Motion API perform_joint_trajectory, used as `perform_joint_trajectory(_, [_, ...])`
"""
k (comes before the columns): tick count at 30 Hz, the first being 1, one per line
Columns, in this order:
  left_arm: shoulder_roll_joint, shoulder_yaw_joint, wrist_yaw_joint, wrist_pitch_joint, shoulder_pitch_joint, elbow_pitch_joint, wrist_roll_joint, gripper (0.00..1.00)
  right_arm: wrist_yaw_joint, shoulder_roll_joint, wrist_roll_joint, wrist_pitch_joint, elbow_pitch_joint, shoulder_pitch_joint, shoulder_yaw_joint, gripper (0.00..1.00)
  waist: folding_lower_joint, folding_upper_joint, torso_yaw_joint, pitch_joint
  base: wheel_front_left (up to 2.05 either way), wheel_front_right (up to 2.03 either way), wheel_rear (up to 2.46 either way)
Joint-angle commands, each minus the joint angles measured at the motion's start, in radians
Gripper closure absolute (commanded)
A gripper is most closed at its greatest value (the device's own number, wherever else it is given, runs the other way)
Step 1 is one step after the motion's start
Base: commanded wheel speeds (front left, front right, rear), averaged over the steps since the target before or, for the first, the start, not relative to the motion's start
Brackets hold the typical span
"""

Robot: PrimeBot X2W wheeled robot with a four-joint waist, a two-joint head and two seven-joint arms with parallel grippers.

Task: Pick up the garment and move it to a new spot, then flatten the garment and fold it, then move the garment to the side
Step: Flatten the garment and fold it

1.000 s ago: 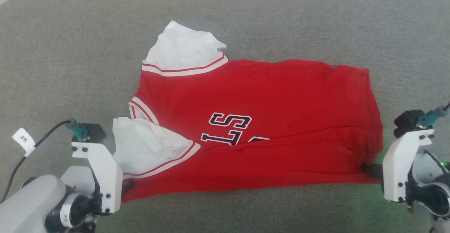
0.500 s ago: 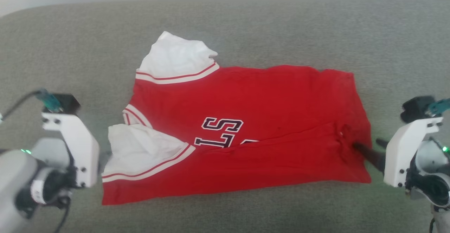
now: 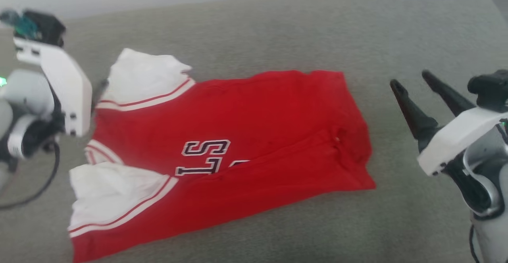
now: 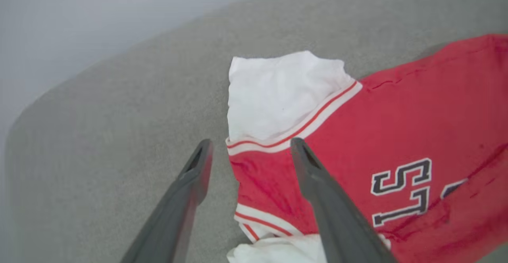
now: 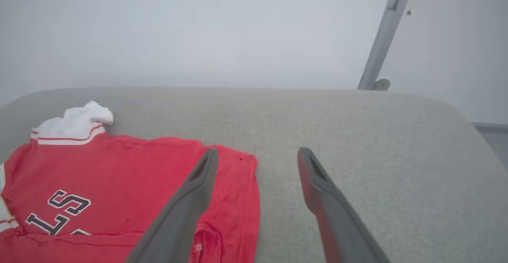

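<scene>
Lying folded lengthwise on the grey cushion (image 3: 278,29), the jersey (image 3: 222,152) runs its long axis from the left hand (image 4: 251,144), close by its sleeve end, to the right hand (image 3: 409,78), well clear of its hem end, both hands spread open and empty.

— What lies under the work?
— You have a grey, felt-like padded surface (image 3: 254,29). Its far corner on your right is rounded.
— And behind it?
— You see a pale, plain wall (image 5: 198,29) just past the far edge. In the right wrist view a grey metal bar (image 5: 387,33) rises before that wall, tilting right as it climbs. A small round fitting (image 5: 381,83) sits at its foot.
— Anything else?
— At the far right, beyond the rounded corner, you get a darker grey band (image 5: 490,126). You cannot tell what it is.
</scene>
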State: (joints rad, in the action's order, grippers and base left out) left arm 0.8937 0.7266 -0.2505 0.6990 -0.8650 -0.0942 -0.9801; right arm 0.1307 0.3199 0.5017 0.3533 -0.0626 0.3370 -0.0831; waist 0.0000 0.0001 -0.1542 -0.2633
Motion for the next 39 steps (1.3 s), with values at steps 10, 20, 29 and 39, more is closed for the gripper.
perform_joint_trajectory(10, [-0.09, 0.017, 0.165, -0.051, -0.216, -0.392, 0.07, 0.0, 0.0, -0.066, -0.061, -0.208, 0.085, 0.1, -0.075, 0.0, 0.0, -0.0001, -0.168, -0.105, 0.0, 0.0, 0.0])
perform_joint_trajectory(20, [-0.134, 0.036, 0.206, 0.05, -0.31, -0.701, 0.057, 0.0, 0.0, -0.084, -0.033, -0.206, 0.119, 0.135, -0.13, 0.0, 0.0, -0.0001, -0.228, -0.188, 0.0, 0.0, 0.0])
perform_joint_trajectory(29, [-0.195, 0.058, 0.25, 0.125, -0.314, -0.831, 0.024, 1.0, 0.0, -0.068, 0.017, -0.114, 0.128, 0.177, -0.172, 0.0, 0.0, -0.0001, -0.207, -0.215, 0.0, 0.0, 0.0])
perform_joint_trajectory(39, [-0.265, 0.068, 0.278, 0.074, -0.406, -0.875, 0.05, 1.0, 0.0, -0.052, 0.063, 0.049, 0.243, 0.349, -0.231, 0.0, 0.0, -0.0001, -0.135, -0.242, 0.0, 0.0, 0.0])
